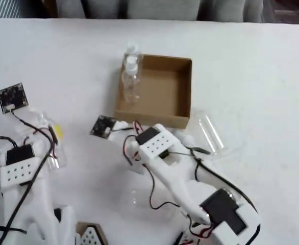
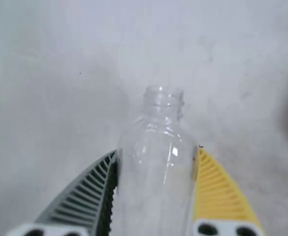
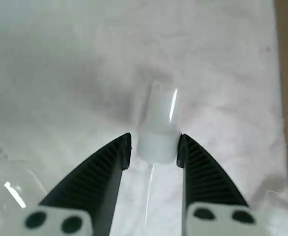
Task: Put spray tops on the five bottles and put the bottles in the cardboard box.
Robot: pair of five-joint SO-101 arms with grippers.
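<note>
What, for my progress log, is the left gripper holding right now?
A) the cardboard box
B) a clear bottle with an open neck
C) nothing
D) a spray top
B: in the left wrist view the left gripper is closed around a clear bottle whose neck has no top; the spray top is in the right gripper.

We saw a white table (image 1: 251,61); on it, a box (image 1: 154,116) sat near the right jaws, and a bottle (image 1: 210,133) lay farther off.
</note>
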